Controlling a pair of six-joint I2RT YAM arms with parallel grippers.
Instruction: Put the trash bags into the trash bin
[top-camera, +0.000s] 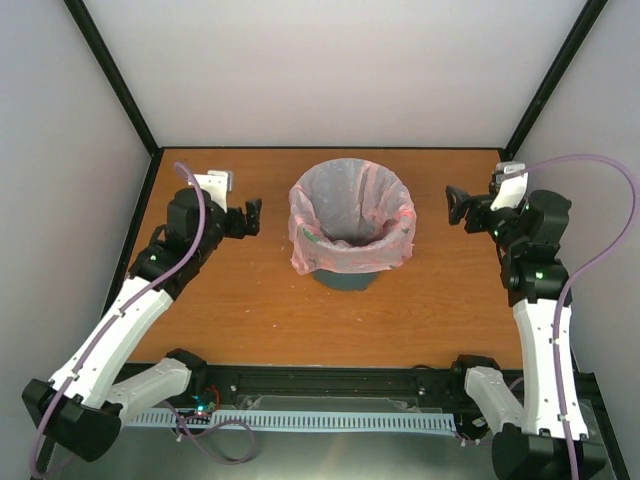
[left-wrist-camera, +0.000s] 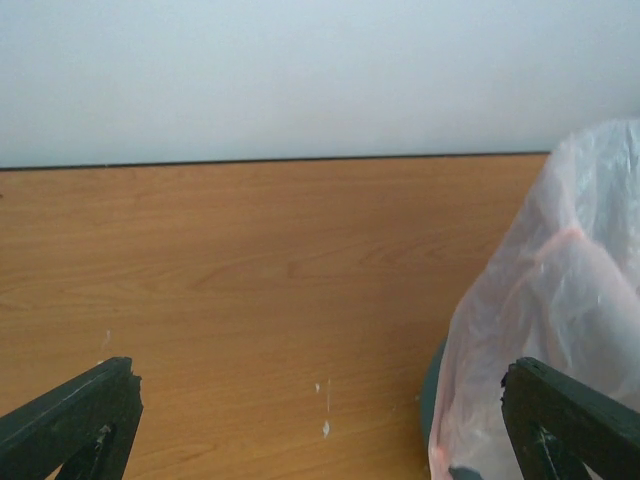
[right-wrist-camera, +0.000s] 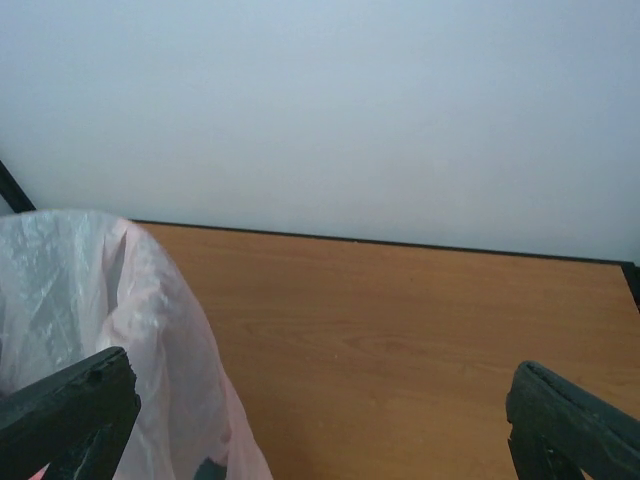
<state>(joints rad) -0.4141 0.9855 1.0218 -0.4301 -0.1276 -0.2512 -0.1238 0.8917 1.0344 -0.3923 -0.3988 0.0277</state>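
The teal-green trash bin stands upright at the table's middle. The translucent pink trash bag lines it, its mouth open and its edge folded down over the rim and outer wall. The bag also shows in the left wrist view and in the right wrist view. My left gripper is open and empty, left of the bin and apart from it. My right gripper is open and empty, right of the bin and apart from it. Both point toward the bin.
The wooden table is walled in white at the back and sides, with black corner posts. A black rail with cables runs along the near edge.
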